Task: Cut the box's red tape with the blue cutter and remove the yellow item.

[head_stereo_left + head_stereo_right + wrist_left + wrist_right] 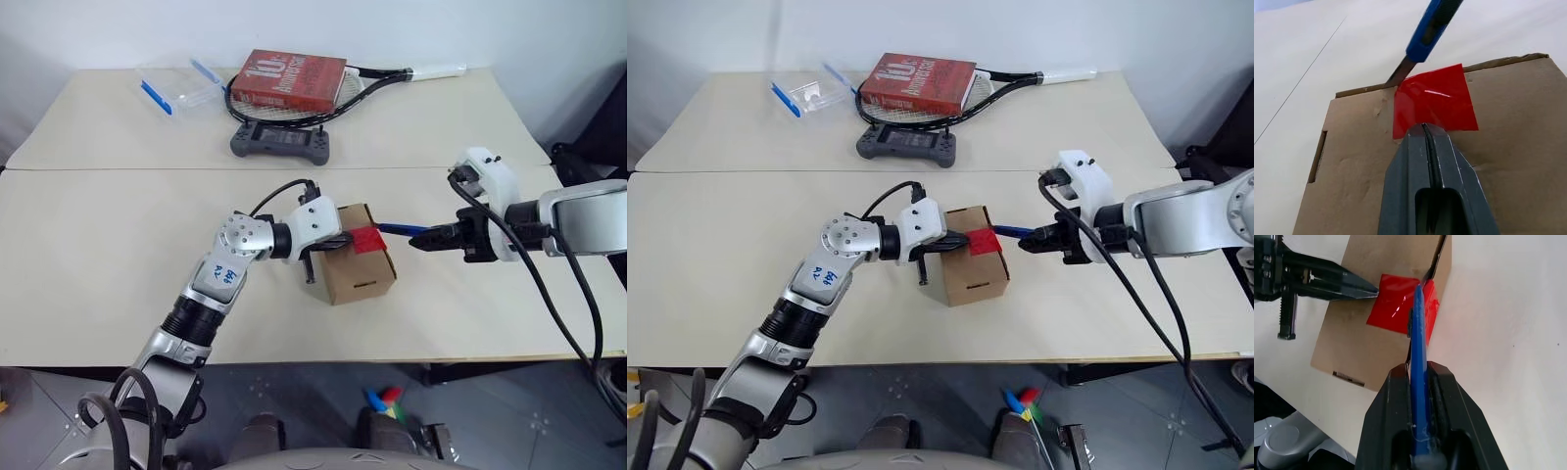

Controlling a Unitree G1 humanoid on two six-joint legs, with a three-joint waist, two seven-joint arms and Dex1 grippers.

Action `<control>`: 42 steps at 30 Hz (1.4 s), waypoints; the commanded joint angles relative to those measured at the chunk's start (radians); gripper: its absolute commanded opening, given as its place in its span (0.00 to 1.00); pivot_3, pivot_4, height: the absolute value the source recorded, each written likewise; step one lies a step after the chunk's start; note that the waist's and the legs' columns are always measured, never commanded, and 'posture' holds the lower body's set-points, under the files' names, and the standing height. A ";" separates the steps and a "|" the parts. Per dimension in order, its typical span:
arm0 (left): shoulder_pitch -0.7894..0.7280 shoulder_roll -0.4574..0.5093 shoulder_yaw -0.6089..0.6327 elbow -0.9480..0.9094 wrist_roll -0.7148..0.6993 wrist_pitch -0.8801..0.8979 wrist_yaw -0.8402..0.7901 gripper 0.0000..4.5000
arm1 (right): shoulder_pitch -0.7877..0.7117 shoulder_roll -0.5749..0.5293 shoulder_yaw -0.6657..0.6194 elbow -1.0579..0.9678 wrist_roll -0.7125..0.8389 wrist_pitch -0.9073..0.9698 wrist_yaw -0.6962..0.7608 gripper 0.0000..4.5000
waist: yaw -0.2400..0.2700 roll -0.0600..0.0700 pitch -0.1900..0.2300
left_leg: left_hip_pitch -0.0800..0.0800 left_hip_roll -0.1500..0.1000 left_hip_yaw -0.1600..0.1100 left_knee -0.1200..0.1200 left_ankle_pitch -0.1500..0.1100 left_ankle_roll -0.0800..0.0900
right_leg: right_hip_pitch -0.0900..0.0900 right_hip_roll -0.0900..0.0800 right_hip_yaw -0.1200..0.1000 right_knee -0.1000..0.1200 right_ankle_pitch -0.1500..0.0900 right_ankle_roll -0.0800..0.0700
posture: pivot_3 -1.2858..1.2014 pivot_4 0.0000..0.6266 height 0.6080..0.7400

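Observation:
The brown cardboard box (355, 266) stands on the near table with the red tape (369, 239) across its top seam. My left gripper (1424, 127) is shut, and its joined tips press on the box top at the tape's edge. My right gripper (1418, 368) is shut on the blue cutter (1419, 347), reaching in from the right. The cutter's dark blade (1400, 73) meets the box's top edge right at the tape, at the flap seam. The flaps are closed and the yellow item is hidden.
On the far table lie a red book (291, 78) on a racket (392, 76), a grey game controller (281, 140) and a clear container with blue clips (179, 88). A seam (118, 168) divides the two tables.

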 commanded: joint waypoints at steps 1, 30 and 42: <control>0.056 -0.008 -0.084 0.041 0.038 0.045 -0.023 0.00 | -0.063 0.014 0.027 0.042 0.026 0.047 0.000 0.04 | 0.000 0.000 0.000 | 0.000 0.000 0.000 0.000 0.000 0.000 | 0.000 0.000 0.000 0.000 0.000 0.000 | 0.52 0.24 1.00; 0.069 -0.033 -0.110 0.055 0.079 0.018 0.004 0.00 | -0.648 0.087 0.667 0.547 0.026 0.266 0.378 0.04 | 0.013 0.002 -0.001 | 0.000 0.000 0.000 0.000 0.000 0.000 | 0.000 0.000 0.000 0.000 0.000 0.000 | 0.52 0.24 1.00; 0.080 -0.046 -0.106 0.041 0.089 0.028 0.002 0.00 | -0.707 0.192 0.704 0.795 -0.015 0.266 0.407 0.04 | 0.010 0.003 -0.003 | 0.000 0.000 0.000 0.000 0.000 0.000 | 0.000 0.000 0.000 0.000 0.000 0.000 | 0.52 0.24 1.00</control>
